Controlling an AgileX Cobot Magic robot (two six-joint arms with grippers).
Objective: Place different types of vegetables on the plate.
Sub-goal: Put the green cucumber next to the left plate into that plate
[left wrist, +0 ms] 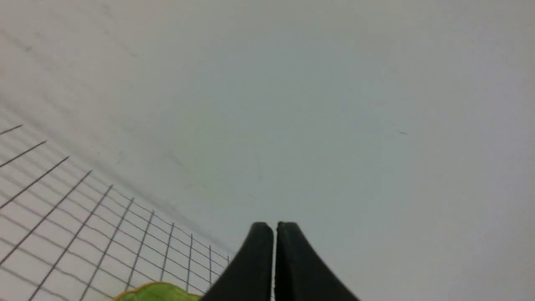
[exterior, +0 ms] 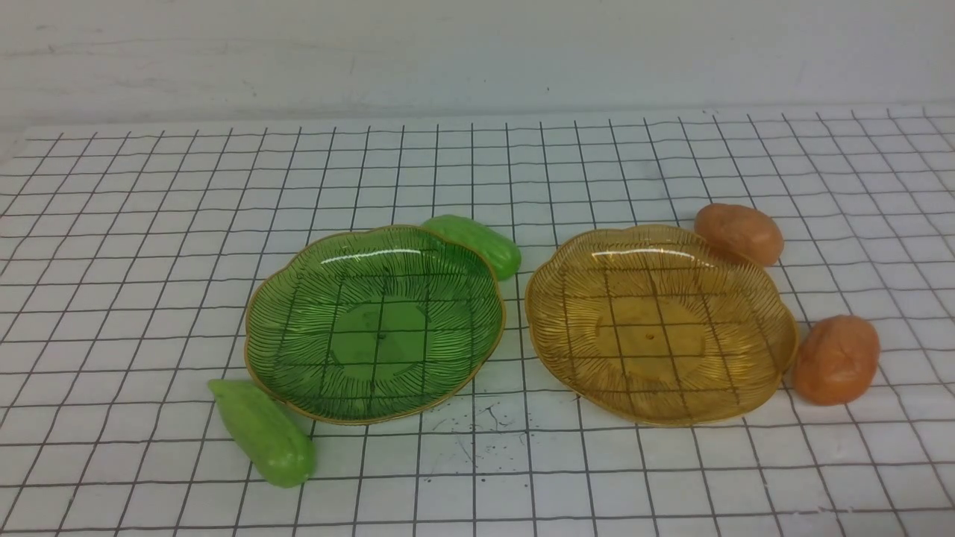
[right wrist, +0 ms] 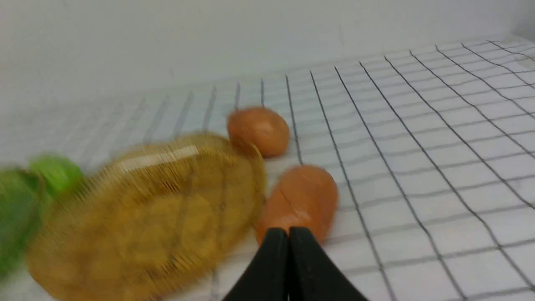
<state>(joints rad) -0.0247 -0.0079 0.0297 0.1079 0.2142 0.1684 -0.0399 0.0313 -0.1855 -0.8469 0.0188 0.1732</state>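
A green glass plate (exterior: 298, 298) and an amber plate (exterior: 567, 328) lie side by side, both empty. One light-green vegetable (exterior: 265, 432) lies off the green plate's near left rim; another (exterior: 481, 242) rests at its far right rim. An orange-brown lump (exterior: 740, 233) sits behind the amber plate and a second (exterior: 835, 359) touches its right rim. Neither arm shows in the front view. My left gripper (left wrist: 274, 225) is shut and empty, facing the wall, with a green piece (left wrist: 159, 292) at the view's edge. My right gripper (right wrist: 288, 230) is shut and empty, well short of the nearer lump (right wrist: 303, 200).
The white gridded cloth (exterior: 149, 224) covers the table up to a plain white wall (exterior: 477, 52) at the back. Dark specks mark the cloth (exterior: 477, 429) in front of the plates.
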